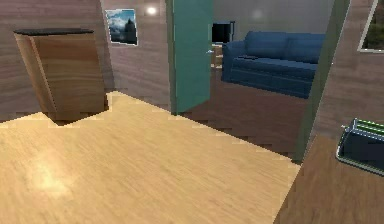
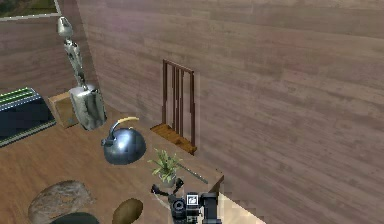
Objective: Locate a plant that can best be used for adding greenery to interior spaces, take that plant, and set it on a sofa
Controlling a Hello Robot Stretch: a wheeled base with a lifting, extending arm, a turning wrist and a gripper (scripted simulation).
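Gripper point(image 2: 165, 187) sat by the potted plant point(image 2: 165, 163); whether it held anything could not be told. Left of the plant stood a kettle point(image 2: 124, 145).

Soft, even light; pale glare on the floor point(image 1: 45, 178) before the wooden cabinet point(image 1: 62, 72) (a small light point(image 1: 152, 10) glows up to its right).

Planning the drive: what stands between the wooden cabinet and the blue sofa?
An open teal door, seen in the forward view, between the cabinet and the sofa.
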